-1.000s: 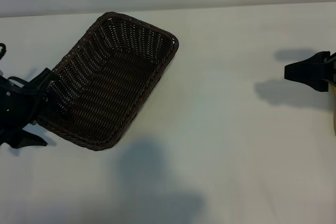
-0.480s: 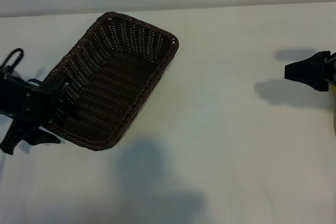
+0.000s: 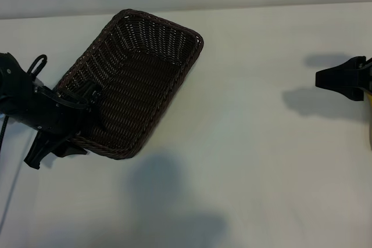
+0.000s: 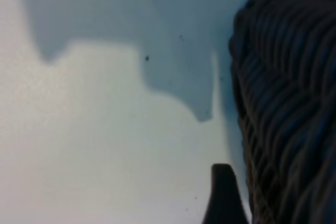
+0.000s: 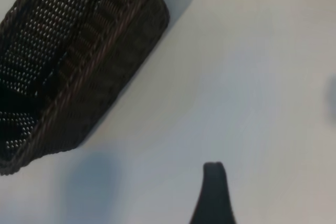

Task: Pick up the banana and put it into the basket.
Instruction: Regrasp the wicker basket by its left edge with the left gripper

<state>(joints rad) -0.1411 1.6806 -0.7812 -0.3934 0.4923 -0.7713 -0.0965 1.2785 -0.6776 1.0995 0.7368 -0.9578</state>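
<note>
The dark brown wicker basket [image 3: 192, 62] lies slanted on the white table, left of the middle, and nothing shows inside it. My left gripper [image 3: 78, 127] is at its near-left end, open, one finger over the rim on the inner side and the other outside. In the left wrist view one dark fingertip [image 4: 223, 177] stands just beside the basket's woven wall [image 4: 283, 103], with a strip of table between them. My right gripper [image 3: 325, 78] hovers open at the far right edge and holds nothing. The banana is out of view.
The white table [image 3: 250, 161] stretches between the basket and the right arm. A thin yellowish sliver [image 3: 369, 123] shows at the right edge below the right arm; I cannot tell what it is. The right wrist view shows the basket [image 5: 105, 77] at the upper left.
My left gripper has moved right, from beside the basket onto its near-left end. The basket has shifted a little to the right and away. The right arm has not moved.
</note>
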